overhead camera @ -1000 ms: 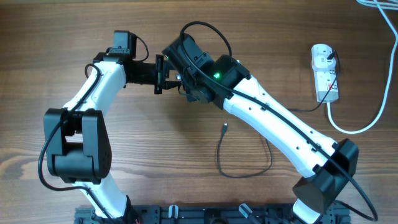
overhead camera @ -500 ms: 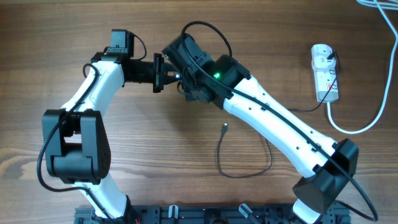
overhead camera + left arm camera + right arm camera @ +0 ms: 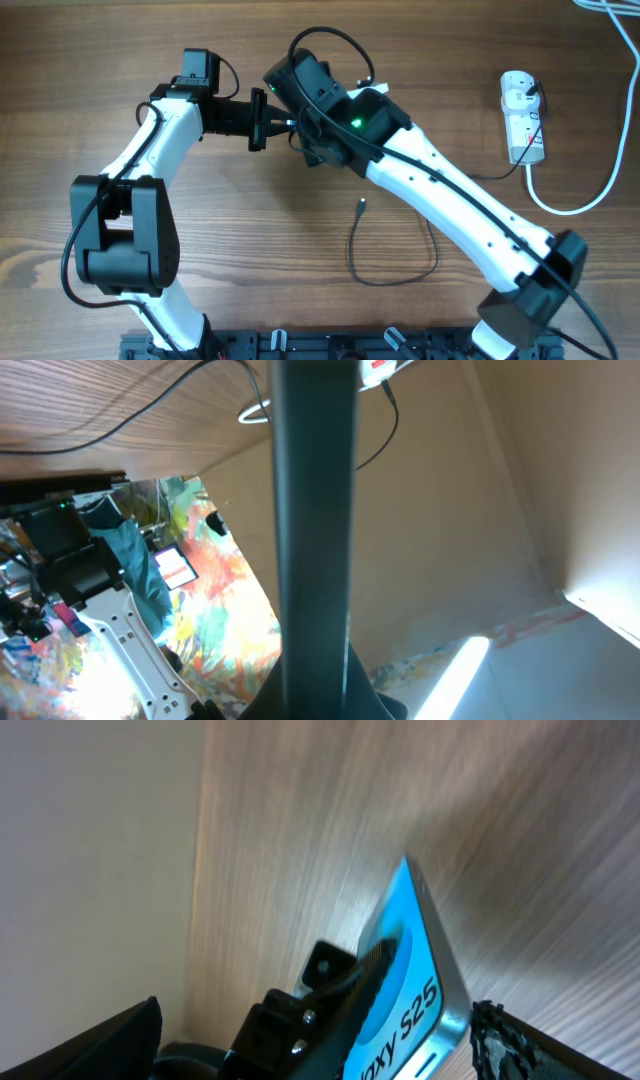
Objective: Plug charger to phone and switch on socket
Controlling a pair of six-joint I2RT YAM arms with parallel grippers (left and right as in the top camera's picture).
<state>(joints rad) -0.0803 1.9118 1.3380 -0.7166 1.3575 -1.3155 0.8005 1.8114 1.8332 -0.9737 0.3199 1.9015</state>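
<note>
The phone (image 3: 415, 975), cyan screen with "S25" lettering, is held above the table between the black fingers (image 3: 340, 982) of my left gripper, which is shut on it. In the left wrist view the phone (image 3: 312, 510) is a dark upright bar rising from my left gripper (image 3: 315, 702). My right gripper (image 3: 315, 1040) is open, its fingertips standing wide on either side of the phone's lower end without touching it. In the overhead view my left gripper (image 3: 266, 121) meets the right wrist, which hides the phone. The charger (image 3: 392, 272) lies curled mid-table, its tip (image 3: 360, 207) free. The socket (image 3: 522, 118) lies far right.
A white cord (image 3: 590, 190) loops from the socket towards the right edge of the table. The right arm (image 3: 450, 200) stretches diagonally over the charger's cable. The arm mounts and a black rail (image 3: 300, 345) line the near edge.
My right gripper has opened and let go of the phone, and its wrist has shifted slightly up. My left gripper has finished closing on the phone.
</note>
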